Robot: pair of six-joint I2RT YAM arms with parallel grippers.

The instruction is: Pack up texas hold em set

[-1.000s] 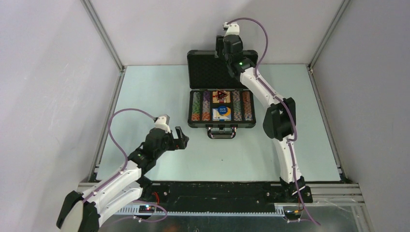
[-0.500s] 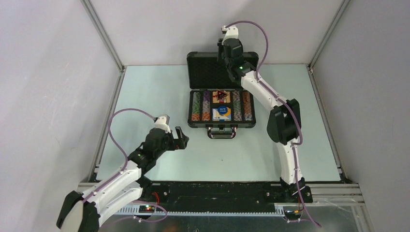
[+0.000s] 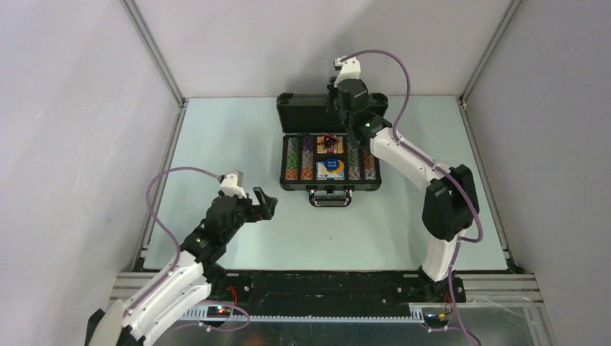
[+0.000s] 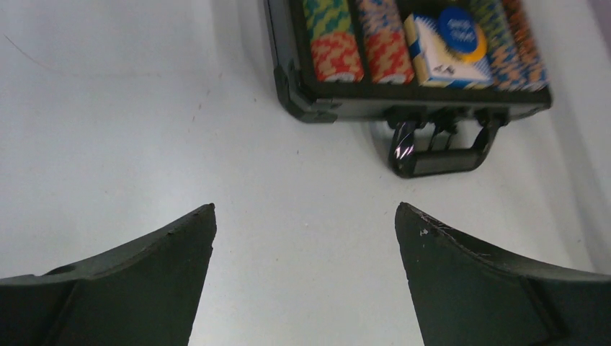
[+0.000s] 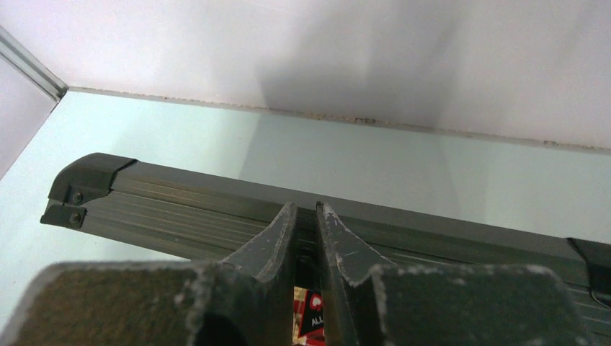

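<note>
The right arm has swung its elbow out to the right and lower over the last second, and the briefcase lid (image 3: 306,114) has tipped forward; the left arm has risen a little.

The pale green bench (image 3: 216,144) carries the dark grey briefcase (image 3: 288,186) at its far middle, base flat, handle (image 3: 331,198) toward the arms. The lid leans back, away from the base. The right pincer (image 3: 341,104) sits at the lid's top rim, about at its middle. In the right wrist view its fingers (image 5: 277,231) are drawn almost together, only a thin slit between them. The rim runs across behind them, and nothing is visibly clamped in the slit.

The left pincer (image 3: 265,204) hangs over bare bench, near the case's front left corner, spread wide and holding nothing.

Inside the base, rows of striped poker chips (image 3: 292,160) fill the outer slots. Between them lie a red card box (image 3: 329,144) at the rear and a blue round button (image 4: 458,23) on a white box at the front.
</note>
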